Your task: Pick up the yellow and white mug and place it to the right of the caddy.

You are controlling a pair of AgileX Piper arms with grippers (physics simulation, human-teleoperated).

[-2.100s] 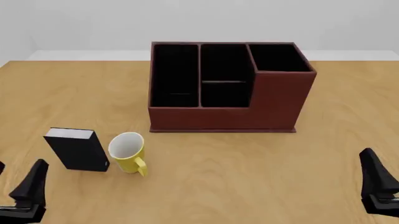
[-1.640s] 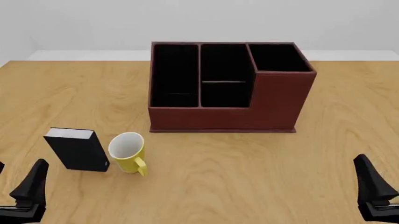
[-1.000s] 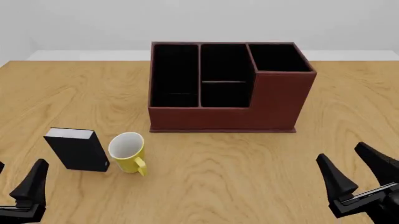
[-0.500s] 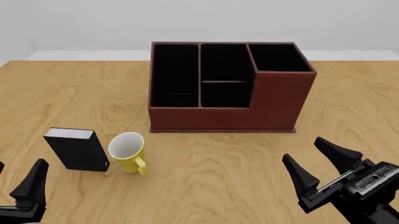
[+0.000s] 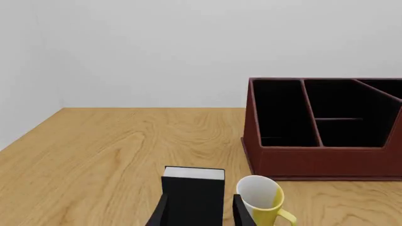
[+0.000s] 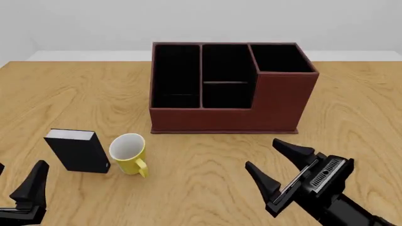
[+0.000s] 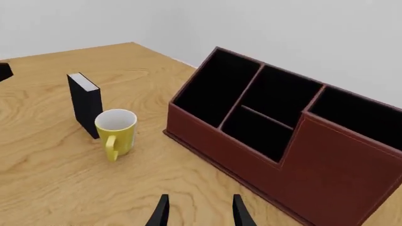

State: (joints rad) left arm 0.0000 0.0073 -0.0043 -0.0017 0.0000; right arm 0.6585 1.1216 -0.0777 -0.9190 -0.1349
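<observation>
Upright yellow mug (image 6: 129,154), handle toward the camera, left of the caddy (image 6: 229,89) beside a black block (image 6: 76,149); well left of the empty, wide-open right gripper (image 6: 276,163); nearer the empty left gripper (image 6: 22,188), opening unclear.

Right claw (image 6: 272,164) gapes, well right of mug (image 6: 129,153).

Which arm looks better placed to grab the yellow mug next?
Left, probably: the left gripper sits open nearer the mug. The right gripper, also open, is farther away.
</observation>
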